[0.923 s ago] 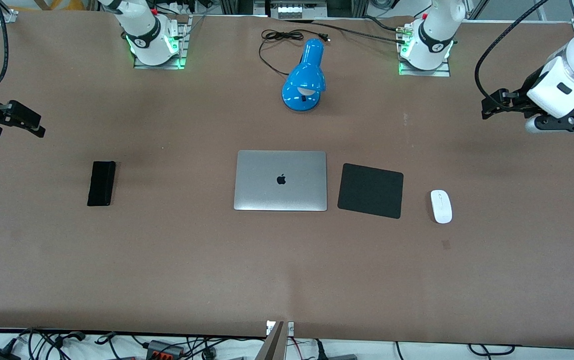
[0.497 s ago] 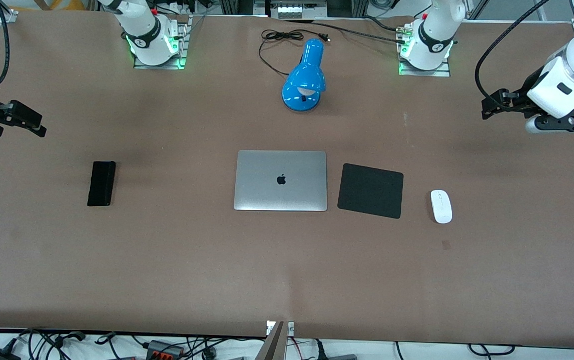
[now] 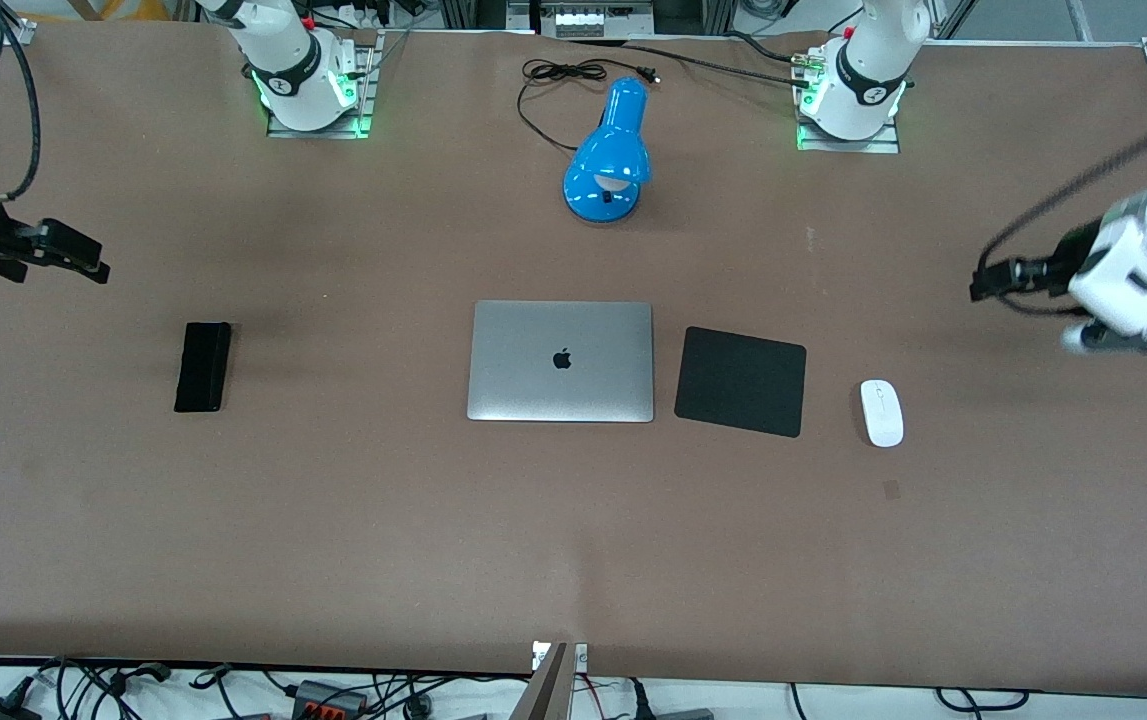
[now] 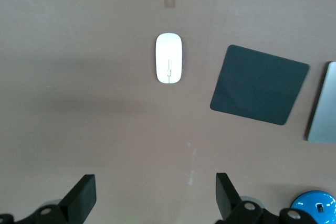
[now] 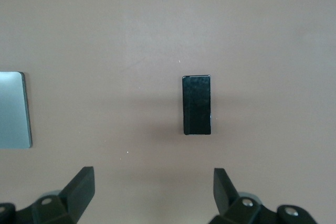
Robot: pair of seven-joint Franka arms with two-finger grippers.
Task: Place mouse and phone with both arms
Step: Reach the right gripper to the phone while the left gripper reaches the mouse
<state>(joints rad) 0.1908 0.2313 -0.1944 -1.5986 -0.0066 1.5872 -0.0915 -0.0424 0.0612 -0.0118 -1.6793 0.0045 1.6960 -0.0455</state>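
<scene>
A closed silver laptop [image 3: 561, 361] lies at the middle of the brown tabletop [image 3: 573, 540]. Taking the laptop as the hub of a clock in the front view, the black mouse pad [image 3: 741, 381] lies just beside it at 3 o'clock, and the mouse [image 3: 881, 412] rests flat farther out on the same line, near the pad but apart from it, toward the left arm's end of the tabletop. The phone [image 3: 203, 366] lies flat at 9 o'clock, well apart from the laptop, toward the right arm's end. A blue desk lamp [image 3: 609, 153] sits at 12 o'clock, its black cord [image 3: 553, 85] looped on the tabletop near the arms' bases.

The left gripper [image 4: 156, 195] hangs in the air over bare tabletop near the mouse, at about 2 o'clock from it in the front view; its jaws are wide apart and hold nothing. In the left wrist view the mouse [image 4: 168, 59], the pad [image 4: 258, 84] and a strip of the laptop's edge [image 4: 324, 103] all show below it.

The right gripper [image 5: 154, 192] hangs over bare tabletop at about 10 o'clock from the phone, jaws likewise wide apart and empty. In the right wrist view the phone [image 5: 196, 105] seems to have a textured face, though that is hard to make out.
</scene>
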